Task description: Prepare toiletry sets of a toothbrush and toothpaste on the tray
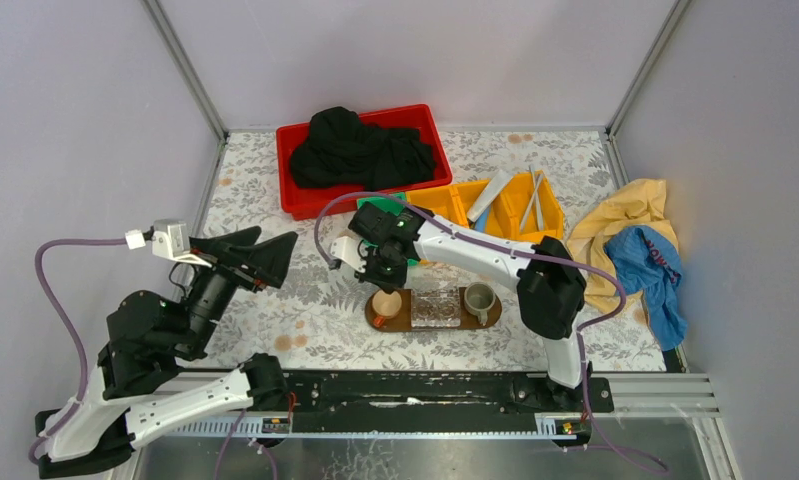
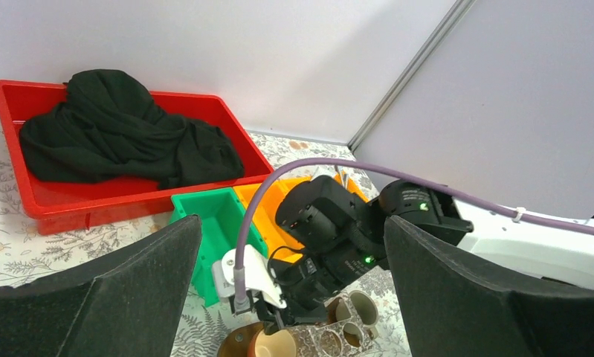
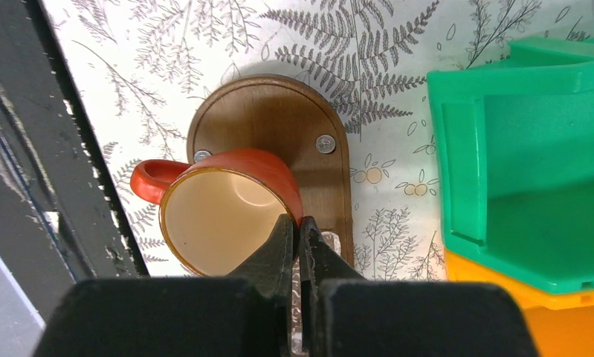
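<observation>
Wooden tray (image 3: 279, 119) carries no set yet: toothbrushes (image 1: 531, 200) and toothpaste (image 1: 490, 196) lie in yellow bins (image 1: 550, 216). Right gripper (image 3: 299, 222) closed on orange cup's rim, above tray; left gripper (image 1: 278, 258) spread wide, empty. Likely next: reach bins, grasp toothbrush.

**Much lies under the right arm**
From above, the right gripper (image 1: 383, 285) covers most of the green plastic bin (image 1: 385, 198). The bright blue toothpaste tube (image 1: 481, 222) shows only a sliver. The fingers pinch the orange ceramic cup's (image 3: 227, 223) rim.
</observation>
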